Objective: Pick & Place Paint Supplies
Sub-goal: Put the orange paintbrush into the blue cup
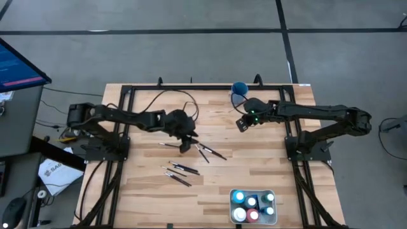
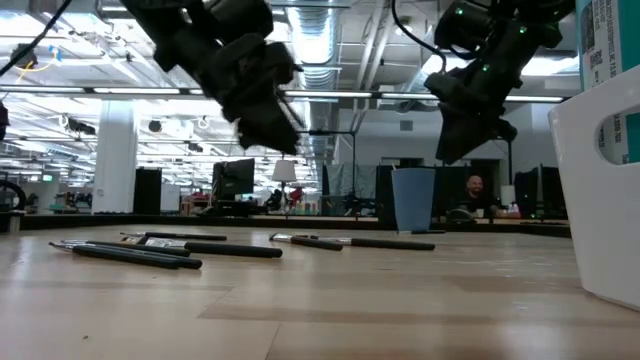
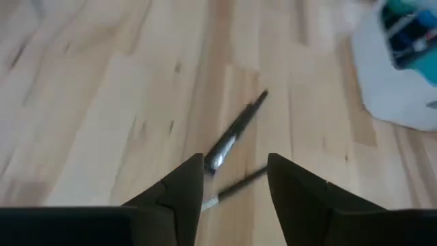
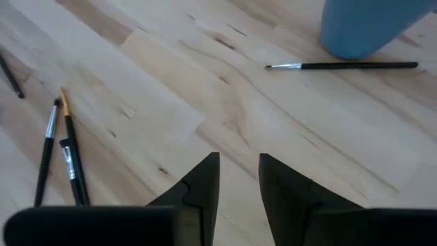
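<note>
Several thin dark paintbrushes lie flat on the wooden table point(image 1: 146, 191): a pair point(image 1: 210, 151), one point(image 1: 168, 145), and more point(image 1: 181, 173) nearer the front. Paint bottles point(image 1: 253, 205) stand in the white tray point(image 1: 273, 218) at the near right. My left gripper point(image 1: 186, 145) hangs open above the middle brushes; two of these brushes point(image 3: 235, 130) show past its fingers. My right gripper point(image 1: 243, 122) hovers open near the blue cup point(image 1: 240, 88), with one brush point(image 4: 341, 66) lying beside the cup point(image 4: 369, 27). Both grippers are clear of the table in the low view.
The blue cup point(image 2: 413, 200) stands upright at the far edge, right of centre. A black cable point(image 1: 172, 98) loops over the far left of the table. A black frame point(image 1: 127, 121) runs along the table's sides. Bare wood lies at the near left.
</note>
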Robot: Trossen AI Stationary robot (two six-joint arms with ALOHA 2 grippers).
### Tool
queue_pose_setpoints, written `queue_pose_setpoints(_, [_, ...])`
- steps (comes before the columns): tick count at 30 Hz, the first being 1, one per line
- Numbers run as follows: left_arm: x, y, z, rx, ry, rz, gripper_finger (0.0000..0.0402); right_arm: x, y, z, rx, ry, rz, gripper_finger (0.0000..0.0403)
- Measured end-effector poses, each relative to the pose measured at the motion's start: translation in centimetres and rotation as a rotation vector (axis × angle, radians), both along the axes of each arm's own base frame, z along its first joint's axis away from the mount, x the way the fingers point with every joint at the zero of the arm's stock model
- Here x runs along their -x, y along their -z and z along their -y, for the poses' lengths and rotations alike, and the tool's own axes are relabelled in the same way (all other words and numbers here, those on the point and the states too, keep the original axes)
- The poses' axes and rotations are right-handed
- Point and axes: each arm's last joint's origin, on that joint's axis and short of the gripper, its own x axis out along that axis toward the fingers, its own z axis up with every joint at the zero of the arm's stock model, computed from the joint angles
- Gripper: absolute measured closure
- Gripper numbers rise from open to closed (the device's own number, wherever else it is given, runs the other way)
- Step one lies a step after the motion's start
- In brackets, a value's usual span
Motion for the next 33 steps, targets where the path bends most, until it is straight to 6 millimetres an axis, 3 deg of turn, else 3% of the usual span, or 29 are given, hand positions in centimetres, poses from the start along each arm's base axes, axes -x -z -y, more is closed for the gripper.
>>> queue_pose_setpoints(9, [-0.9, 3.1, -0.2, -0.067, 0.234, -0.049, 0.0253, -0.1, 0.0, -0.3, 0.005, -0.022, -0.006, 0.0308])
queue_pose_setpoints(21, [-2.1, 7.3, -0.9, -0.125, 0.17, -0.14, 0.0263, -0.1, 0.0, -0.4, 0.005, -0.026, -0.004, 0.0308])
queue_pose_setpoints(27, [-2.2, 7.6, -1.1, -0.198, 0.135, -0.157, 0.0263, -0.2, 0.0, -0.7, 0.003, -0.037, -0.003, 0.0308])
queue_pose_setpoints(33, [-2.2, 8.0, -0.8, -0.197, 0.233, -0.151, 0.0276, -0.3, 0.0, -1.0, 0.005, -0.05, 0.003, 0.0308])
